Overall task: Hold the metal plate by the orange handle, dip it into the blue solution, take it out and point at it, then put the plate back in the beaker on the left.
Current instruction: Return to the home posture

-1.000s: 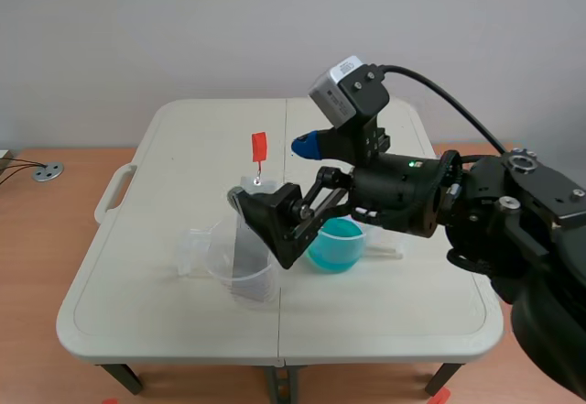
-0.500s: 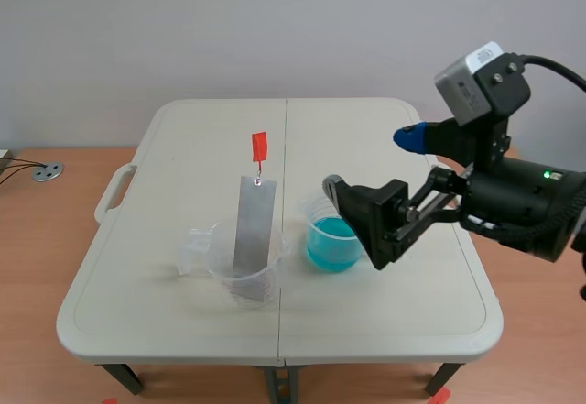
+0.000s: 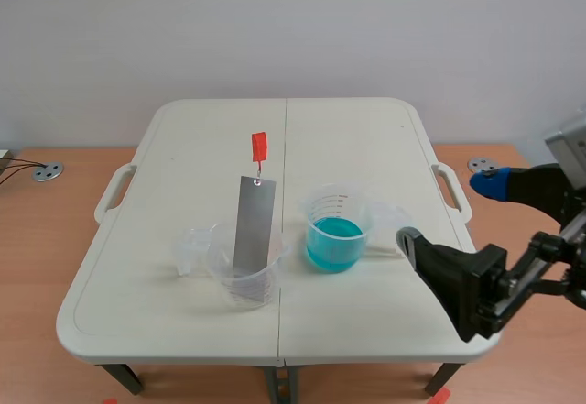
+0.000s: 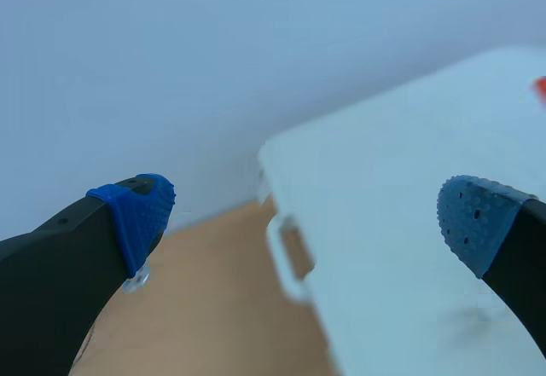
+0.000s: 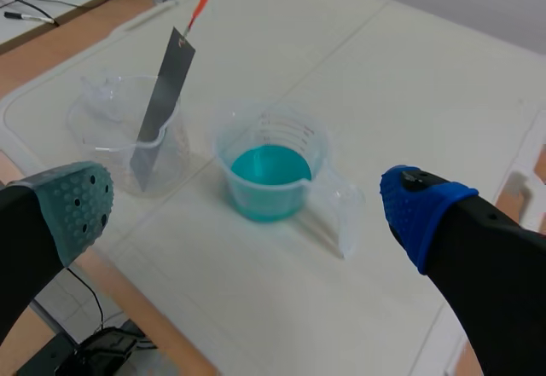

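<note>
You will find the metal plate (image 3: 252,225) standing in the clear beaker (image 3: 240,265) on the left. Its lower end is inside the beaker and its upper part leans on the rim and rises well above it. The orange handle (image 3: 259,145) sits at the plate's top end, joined by a small link, and nothing touches it. Neither gripper holds the plate.

Just beside that beaker, to its right in the scene view, stands the second beaker (image 3: 334,230). It holds the blue solution (image 3: 335,238) to roughly half its depth. The two beakers are close together, but they do not touch. Both stand near the front middle of the pale folding table (image 3: 366,143).

Your right gripper (image 3: 447,212) hangs off the table's front right corner, well apart from both beakers. Its jaws are spread wide with nothing between them. In the right wrist view both beakers lie ahead of it.

Your left gripper (image 4: 304,221) does not appear in the scene view. Its own camera shows its jaws spread wide and empty, facing the wall and one handled edge of the table.

A small round metal disc (image 3: 48,172) lies on the wooden surface to the left of the table, and another disc (image 3: 482,164) lies to the right.
</note>
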